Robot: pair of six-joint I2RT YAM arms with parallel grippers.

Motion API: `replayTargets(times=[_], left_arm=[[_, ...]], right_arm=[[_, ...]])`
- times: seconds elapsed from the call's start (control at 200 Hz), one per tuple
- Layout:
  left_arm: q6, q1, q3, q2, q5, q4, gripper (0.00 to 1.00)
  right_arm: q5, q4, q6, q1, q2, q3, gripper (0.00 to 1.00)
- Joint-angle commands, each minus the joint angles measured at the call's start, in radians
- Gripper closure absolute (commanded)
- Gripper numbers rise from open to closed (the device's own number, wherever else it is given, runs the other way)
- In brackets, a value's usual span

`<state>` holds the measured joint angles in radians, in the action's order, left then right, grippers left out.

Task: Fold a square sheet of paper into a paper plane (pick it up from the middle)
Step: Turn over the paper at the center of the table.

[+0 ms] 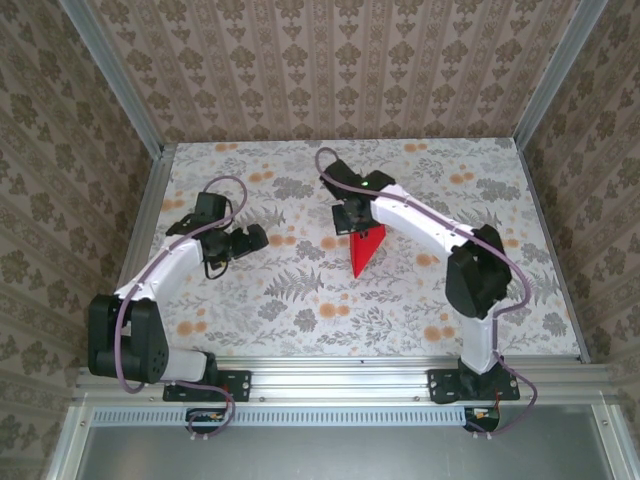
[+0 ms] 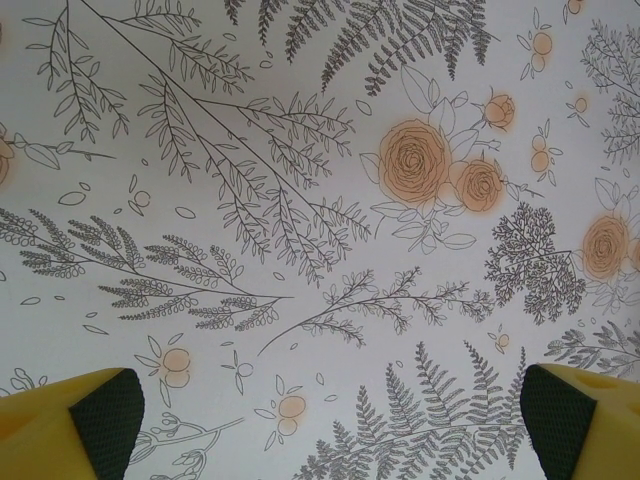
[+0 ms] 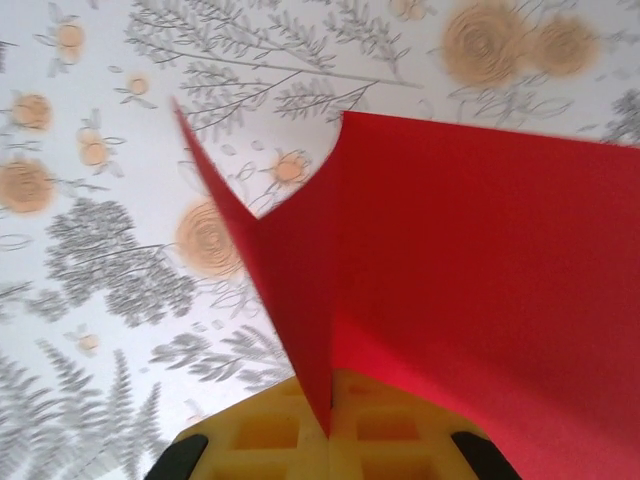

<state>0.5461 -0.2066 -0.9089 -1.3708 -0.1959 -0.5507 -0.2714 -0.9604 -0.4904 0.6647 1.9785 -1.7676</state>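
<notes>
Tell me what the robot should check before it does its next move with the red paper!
1. Right jaws shut on the red paper: ok.
2. Paper's layers lying flat together: not ok, they spread apart in a V from the pinch.
3. Left jaws open, nothing between the pads: ok.
4. Left jaws apart from the paper: ok, they hang over the flowery table to its left.
5. Paper's lower tip touching the table: cannot tell.
</notes>
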Motion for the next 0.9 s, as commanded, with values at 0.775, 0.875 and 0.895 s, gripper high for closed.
replayTargets(times=[0.775, 0.875, 0.895], left_arm=[[0.109, 0.124, 0.041, 0.291, 0.015, -0.11, 0.0], [0.107, 0.129, 0.043, 0.289, 0.008, -0.11, 0.0], [0.106, 0.128, 0.044, 0.29, 0.006, -0.11, 0.0]], right_arm=[[-0.236, -0.292, -0.048, 0.219, 0.507, -0.411, 0.75], [-0.147, -0.248, -0.027, 0.223, 0.463, -0.403, 0.7], [-0.124, -0.238, -0.022, 0.222, 0.451, -0.4, 0.69]])
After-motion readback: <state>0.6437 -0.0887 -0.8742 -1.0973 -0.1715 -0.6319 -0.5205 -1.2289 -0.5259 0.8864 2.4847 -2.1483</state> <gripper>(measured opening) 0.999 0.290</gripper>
